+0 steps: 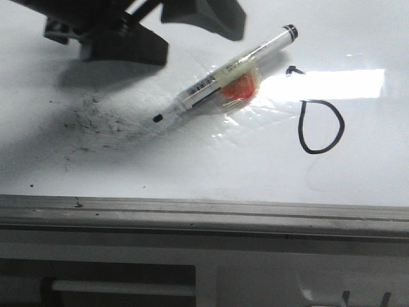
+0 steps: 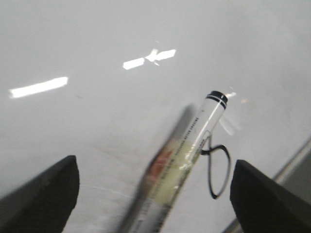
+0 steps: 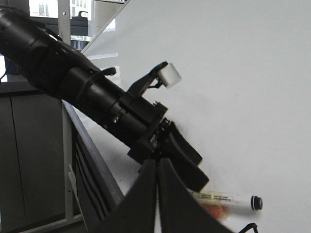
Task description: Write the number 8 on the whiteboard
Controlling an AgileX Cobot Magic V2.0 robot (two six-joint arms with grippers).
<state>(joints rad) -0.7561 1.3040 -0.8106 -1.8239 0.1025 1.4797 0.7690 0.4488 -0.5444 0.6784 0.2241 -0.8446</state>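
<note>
- While the left tool (image 2: 155, 194) hangs above the whiteboard (image 1: 192, 166), its two dark fingers (image 2: 43, 199) stand wide apart in the left wrist view and nothing is between them except the pen lying below on the board.
- The right tool (image 3: 156, 170) shows in its own wrist view with the two fingers pressed together, tips touching, and no thing is clamped there.
- A marker pen (image 1: 220, 78) lies flat on the whiteboard, not held. It has a white body with a printed label, a black tip toward the near edge and a black cap end pointing away. An orange-red patch (image 1: 239, 88) under clear tape or film sits at its middle; what this patch is, I cannot tell.
- The number 8 (image 1: 319, 118) is just beside the pen's cap end, on the right side of the board in the front view. It is a thin black line. The lower loop is large, rounded and clear.
- The upper loop is mostly lost in a bright glare band, only a small dark hook shows at its top, so the figure reads more like a 0 with a tick.
- Grey smudges and dark specks (image 1: 96, 121) lie on the board left of the pen tip.
- A grey metal rail (image 1: 204, 211) runs along the near edge of the board.
- In the front view the left arm (image 1: 128, 32) is cut off by the top border, and the left wrist view is blurred around the pen.
</note>
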